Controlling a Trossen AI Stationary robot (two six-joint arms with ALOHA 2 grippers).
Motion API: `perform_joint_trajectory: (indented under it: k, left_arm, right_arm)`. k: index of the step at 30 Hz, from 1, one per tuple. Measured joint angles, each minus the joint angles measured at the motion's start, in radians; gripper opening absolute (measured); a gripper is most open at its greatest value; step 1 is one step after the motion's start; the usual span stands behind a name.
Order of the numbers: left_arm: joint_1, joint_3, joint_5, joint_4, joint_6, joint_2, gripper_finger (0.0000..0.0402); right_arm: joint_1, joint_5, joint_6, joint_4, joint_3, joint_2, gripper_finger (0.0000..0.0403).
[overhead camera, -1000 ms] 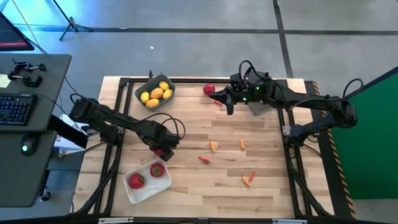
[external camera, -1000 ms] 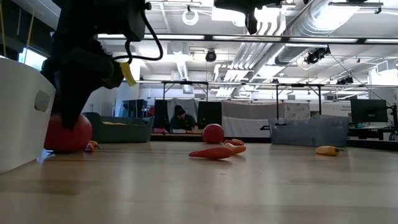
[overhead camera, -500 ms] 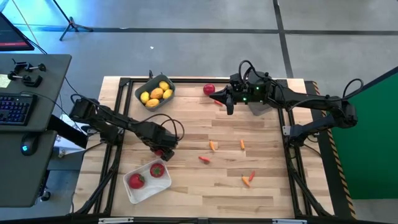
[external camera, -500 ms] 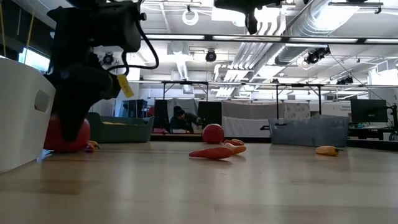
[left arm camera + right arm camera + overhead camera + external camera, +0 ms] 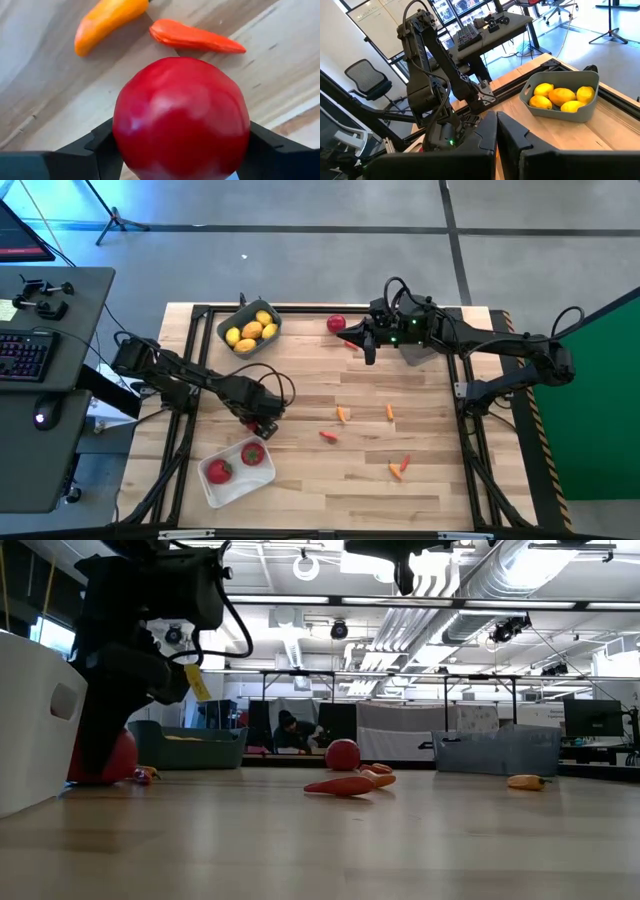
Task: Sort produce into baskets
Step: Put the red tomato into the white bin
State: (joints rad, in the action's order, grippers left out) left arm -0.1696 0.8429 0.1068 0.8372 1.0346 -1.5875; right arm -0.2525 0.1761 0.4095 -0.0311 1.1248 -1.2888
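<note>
Tomato-like red fruit [image 5: 181,117] sits on the table [image 5: 430,480] right between the left gripper's [image 5: 262,422] fingers [image 5: 102,145], which bracket it without a confirmed grip; the white basket [image 5: 222,490] lies just beside. The right gripper [image 5: 368,352], clamped empty, waits well apart.

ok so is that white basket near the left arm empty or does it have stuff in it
Not empty. The white basket holds two round red fruits, seen from above. The left gripper is beside it, around a third red fruit.
</note>
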Motion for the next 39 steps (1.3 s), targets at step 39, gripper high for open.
perform_joint_trajectory:
  k: [39]
  left_arm:
    - [-0.426,0.389,0.015,0.23,0.001,0.061,0.0262]
  right_arm:
    - [0.0,0.0,-0.077,-0.034,0.0,0.0,0.0001]
